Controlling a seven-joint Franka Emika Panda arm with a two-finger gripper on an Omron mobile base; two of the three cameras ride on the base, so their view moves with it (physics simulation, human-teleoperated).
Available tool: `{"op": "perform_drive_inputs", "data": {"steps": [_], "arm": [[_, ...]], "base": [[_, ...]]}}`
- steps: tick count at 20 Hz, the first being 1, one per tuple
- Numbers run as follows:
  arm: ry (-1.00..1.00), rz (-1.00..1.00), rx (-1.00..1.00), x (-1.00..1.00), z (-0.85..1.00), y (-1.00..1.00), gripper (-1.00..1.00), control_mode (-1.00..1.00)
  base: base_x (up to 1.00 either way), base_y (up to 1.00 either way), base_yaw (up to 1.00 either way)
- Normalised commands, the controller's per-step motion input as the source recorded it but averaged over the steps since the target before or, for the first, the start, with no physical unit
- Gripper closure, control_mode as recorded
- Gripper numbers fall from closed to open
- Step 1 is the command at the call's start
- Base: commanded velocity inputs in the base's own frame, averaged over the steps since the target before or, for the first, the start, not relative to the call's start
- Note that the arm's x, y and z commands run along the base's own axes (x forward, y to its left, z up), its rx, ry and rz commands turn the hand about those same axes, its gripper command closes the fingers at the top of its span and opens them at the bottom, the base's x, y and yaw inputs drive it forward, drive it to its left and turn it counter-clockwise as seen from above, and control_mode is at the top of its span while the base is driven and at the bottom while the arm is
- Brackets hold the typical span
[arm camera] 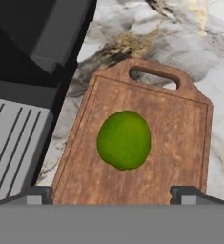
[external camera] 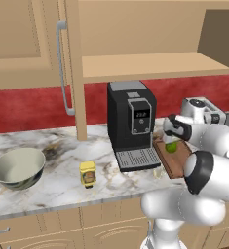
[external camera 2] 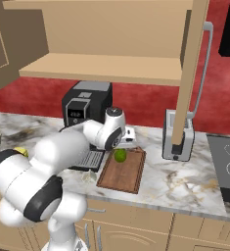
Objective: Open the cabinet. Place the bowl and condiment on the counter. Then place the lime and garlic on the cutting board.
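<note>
The lime (arm camera: 124, 140) lies on the reddish-brown cutting board (arm camera: 166, 119), towards its back end. My gripper (arm camera: 112, 193) is open just above the lime, with its fingertips (arm camera: 187, 193) wide apart and nothing between them. From the base, the gripper (external camera: 170, 140) hovers over the lime (external camera: 171, 147) on the board (external camera: 177, 164). The grey-green bowl (external camera: 18, 168) and the yellow condiment bottle (external camera: 87, 173) stand on the marble counter (external camera: 52, 192). A small pale garlic (external camera 2: 89, 175) lies on the counter by the board's front left corner. The cabinet (external camera: 145, 65) stands open, its shelf bare.
A black coffee machine (external camera: 130, 121) with a grey grille tray stands right beside the board's left edge. A silver toaster (external camera 2: 179, 137) sits to the board's right, and a stovetop (external camera 2: 226, 166) lies beyond it. The open cabinet door (external camera 2: 192, 73) hangs over the toaster.
</note>
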Motion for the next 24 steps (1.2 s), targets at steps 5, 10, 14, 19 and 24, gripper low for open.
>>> {"op": "perform_drive_inputs", "data": {"steps": [5, 10, 14, 19, 24], "arm": [[-0.03, 0.0, -0.01, -0.69, 0.08, 0.62, -1.0, -1.0], [0.0, -0.03, -0.02, -0.44, -0.01, 0.8, -1.0, -1.0], [0.02, -0.09, 0.0, -0.12, -0.03, 0.36, -1.0, -1.0], [0.03, -0.11, 0.0, -0.31, 0.0, 0.04, -1.0, -1.0], [0.01, -0.09, 0.0, -0.2, -0.02, 0.09, -1.0, -1.0]], "base": [[0.0, 0.0, 0.0], [0.0, 0.0, 0.0], [0.0, 0.0, 0.0], [0.0, 0.0, 0.0], [0.0, 0.0, 0.0]]}}
